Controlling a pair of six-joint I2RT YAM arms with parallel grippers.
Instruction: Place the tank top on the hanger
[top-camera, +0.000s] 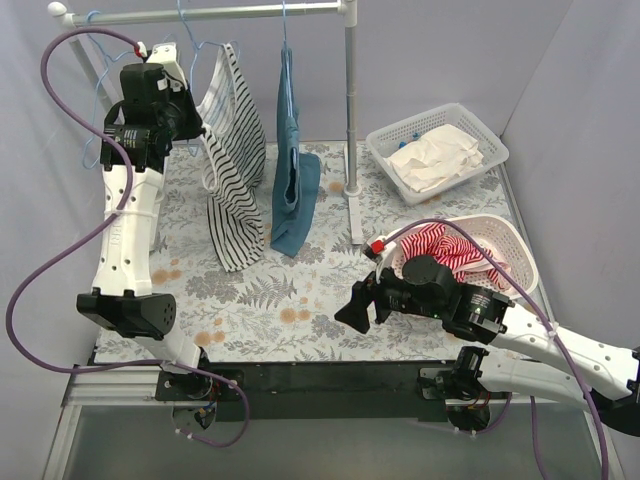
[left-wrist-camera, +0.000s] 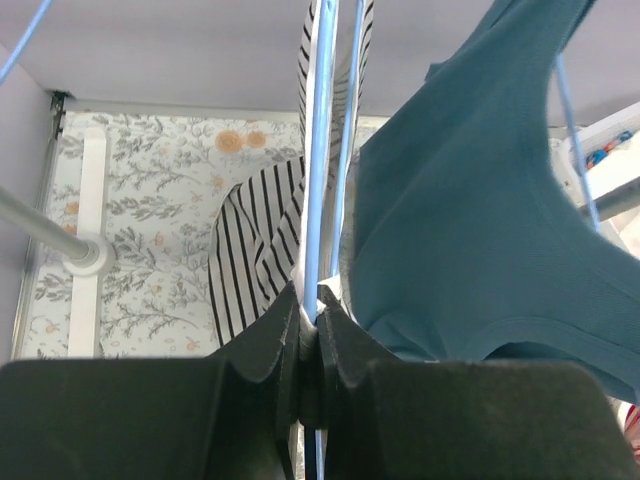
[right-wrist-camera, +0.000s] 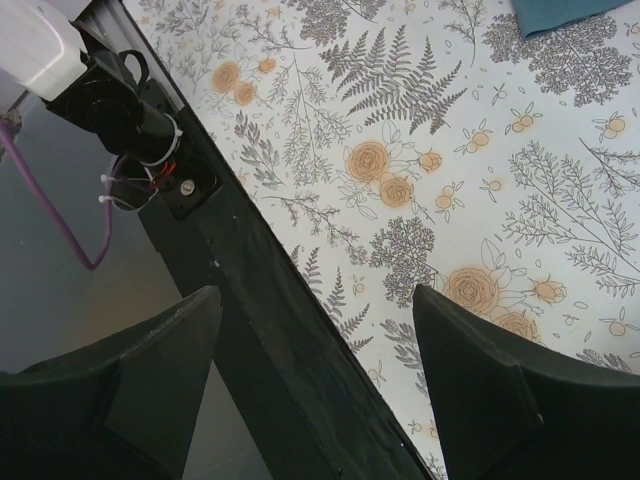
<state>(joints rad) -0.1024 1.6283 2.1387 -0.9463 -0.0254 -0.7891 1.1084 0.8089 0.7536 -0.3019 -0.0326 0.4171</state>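
The tank top (top-camera: 232, 150), white with thin black stripes, hangs from the rail at the back left and drapes down to the table. It hangs on a light-blue wire hanger (top-camera: 197, 62). My left gripper (top-camera: 198, 122) is raised beside it. In the left wrist view that left gripper (left-wrist-camera: 315, 305) is shut on the hanger's wire (left-wrist-camera: 320, 150), with the striped tank top (left-wrist-camera: 255, 270) right behind the fingers. My right gripper (top-camera: 358, 305) hovers low near the table's front edge. It is open (right-wrist-camera: 315, 330) with nothing between its fingers.
A teal-blue garment (top-camera: 293, 170) hangs on the rail (top-camera: 220, 13) right of the tank top. The rack's post (top-camera: 350, 110) stands mid-table. A rectangular basket (top-camera: 495, 150) holds white cloth. A round basket (top-camera: 520, 255) with a red-and-white striped garment (top-camera: 455, 250) sits beside the right arm.
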